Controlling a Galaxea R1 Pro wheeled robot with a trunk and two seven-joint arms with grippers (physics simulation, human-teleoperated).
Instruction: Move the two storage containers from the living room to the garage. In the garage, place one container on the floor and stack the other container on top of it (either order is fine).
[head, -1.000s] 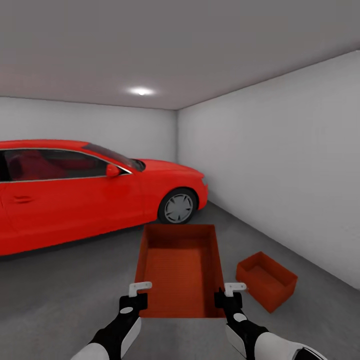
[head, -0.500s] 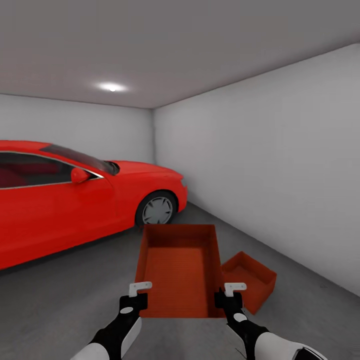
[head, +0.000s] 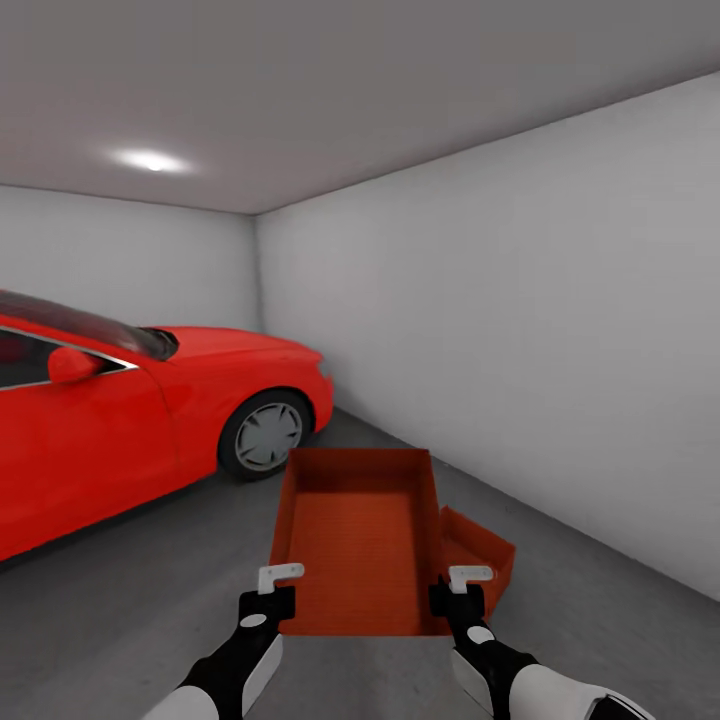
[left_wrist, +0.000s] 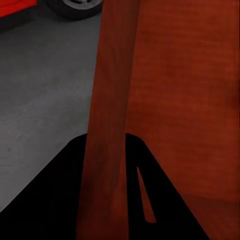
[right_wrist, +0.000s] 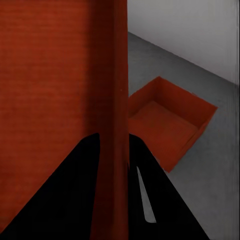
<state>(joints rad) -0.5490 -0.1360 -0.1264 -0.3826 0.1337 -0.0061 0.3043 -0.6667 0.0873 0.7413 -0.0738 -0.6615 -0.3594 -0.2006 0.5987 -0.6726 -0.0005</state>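
I hold one orange-red storage container (head: 357, 540) level in front of me in the garage, above the dark grey floor (head: 110, 610). My left gripper (head: 278, 590) is shut on its left wall (left_wrist: 107, 135) near the front corner. At the opposite side, the right gripper (head: 455, 592) is shut on the right wall (right_wrist: 114, 125). The other storage container (head: 480, 555) rests on the floor just right of the held one, partly hidden behind it; the right wrist view shows its open inside (right_wrist: 167, 120).
A red car (head: 130, 420) stands at the left, its front wheel (head: 265, 435) a little beyond the held container. A pale grey wall (head: 520, 330) runs along the right side. Open floor lies between the car and the wall.
The view has swung to the right: the car slid leftward in the picture and the container on the floor now lies close beside the held one. Both grippers keep their hold.
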